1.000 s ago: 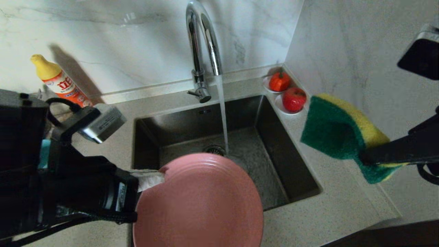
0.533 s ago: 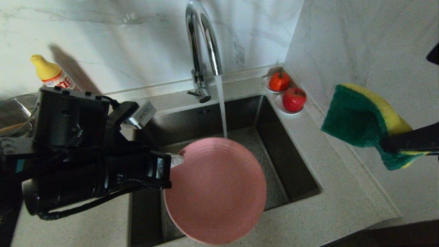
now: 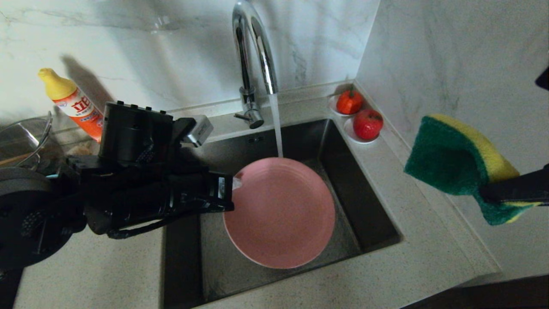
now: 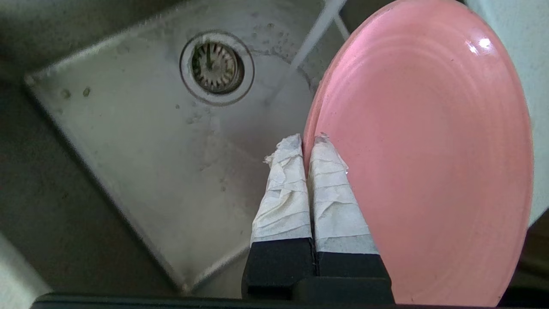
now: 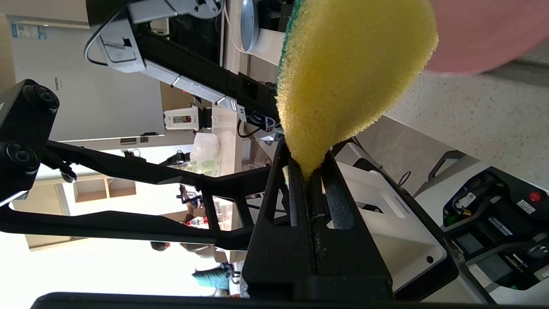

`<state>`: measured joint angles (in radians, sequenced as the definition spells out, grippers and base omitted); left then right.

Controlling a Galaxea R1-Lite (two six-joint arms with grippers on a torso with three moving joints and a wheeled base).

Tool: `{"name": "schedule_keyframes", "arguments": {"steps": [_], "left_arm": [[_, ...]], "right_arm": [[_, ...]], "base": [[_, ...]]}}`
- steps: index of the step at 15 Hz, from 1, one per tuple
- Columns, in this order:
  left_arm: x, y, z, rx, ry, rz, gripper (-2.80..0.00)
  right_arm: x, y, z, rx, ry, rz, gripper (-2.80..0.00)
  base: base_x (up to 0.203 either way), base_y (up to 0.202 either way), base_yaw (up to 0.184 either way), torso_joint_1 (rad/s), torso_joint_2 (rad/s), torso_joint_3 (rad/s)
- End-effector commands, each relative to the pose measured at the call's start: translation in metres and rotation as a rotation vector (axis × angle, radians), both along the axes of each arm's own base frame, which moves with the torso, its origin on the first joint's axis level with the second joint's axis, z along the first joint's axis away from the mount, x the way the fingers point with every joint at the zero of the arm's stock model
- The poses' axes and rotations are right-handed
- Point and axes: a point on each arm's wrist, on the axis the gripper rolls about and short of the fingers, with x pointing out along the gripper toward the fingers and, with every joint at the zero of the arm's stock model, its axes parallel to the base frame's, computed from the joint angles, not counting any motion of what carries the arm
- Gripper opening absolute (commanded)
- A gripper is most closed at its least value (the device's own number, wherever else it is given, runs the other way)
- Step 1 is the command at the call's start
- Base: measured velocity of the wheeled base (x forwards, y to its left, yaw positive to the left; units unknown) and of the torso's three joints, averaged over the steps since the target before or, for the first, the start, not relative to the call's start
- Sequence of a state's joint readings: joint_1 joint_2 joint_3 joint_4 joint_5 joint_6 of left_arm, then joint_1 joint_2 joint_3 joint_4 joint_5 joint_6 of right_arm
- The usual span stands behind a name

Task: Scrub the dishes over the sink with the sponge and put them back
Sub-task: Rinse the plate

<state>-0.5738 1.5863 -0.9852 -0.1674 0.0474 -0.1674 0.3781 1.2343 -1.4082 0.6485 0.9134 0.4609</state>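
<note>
The pink plate (image 3: 281,212) hangs over the steel sink (image 3: 364,206), its far rim just short of the running water from the chrome tap (image 3: 253,56). My left gripper (image 3: 235,183) is shut on the plate's left rim; the left wrist view shows the tape-wrapped fingers (image 4: 332,189) pinching the plate (image 4: 433,163) above the drain strainer (image 4: 216,66). Off to the right, above the counter, my right gripper (image 3: 487,192) is shut on the yellow and green sponge (image 3: 454,161), whose foam (image 5: 347,77) is squeezed between the black jaws of the right gripper (image 5: 308,171). The bowl and spoon are out of view.
An orange detergent bottle (image 3: 73,103) and a clear glass pot (image 3: 21,143) stand at the back left. Two small white saucers with red fruit (image 3: 359,115) sit in the back right corner. A marble wall runs along the right side.
My left arm has carried the plate forward and down into the sink, up to the water stream. The right arm with the sponge has drifted right and slightly back.
</note>
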Motion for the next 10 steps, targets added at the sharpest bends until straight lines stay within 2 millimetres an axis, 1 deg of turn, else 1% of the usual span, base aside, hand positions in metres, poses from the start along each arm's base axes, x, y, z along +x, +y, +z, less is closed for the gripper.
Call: {"name": "schedule_keyframes", "arguments": {"steps": [1, 5, 10], "left_arm": [[0.012, -0.007, -0.005, 0.003, 0.014, 0.003, -2.80], [0.027, -0.016, -0.010, -0.029, 0.042, 0.052, -2.80], [0.045, -0.025, -0.003, -0.088, 0.033, 0.112, -2.80]], "right_arm": [[0.000, 0.000, -0.005, -0.005, 0.024, 0.005, -2.80], [0.005, 0.002, -0.011, -0.003, 0.018, 0.005, -2.80], [0.004, 0.002, -0.016, -0.008, 0.031, 0.005, -2.80]], "base": [[0.000, 0.000, 0.000, 0.000, 0.00, 0.000], [0.000, 0.000, 0.000, 0.000, 0.00, 0.000], [0.000, 0.000, 0.000, 0.000, 0.00, 0.000]]}}
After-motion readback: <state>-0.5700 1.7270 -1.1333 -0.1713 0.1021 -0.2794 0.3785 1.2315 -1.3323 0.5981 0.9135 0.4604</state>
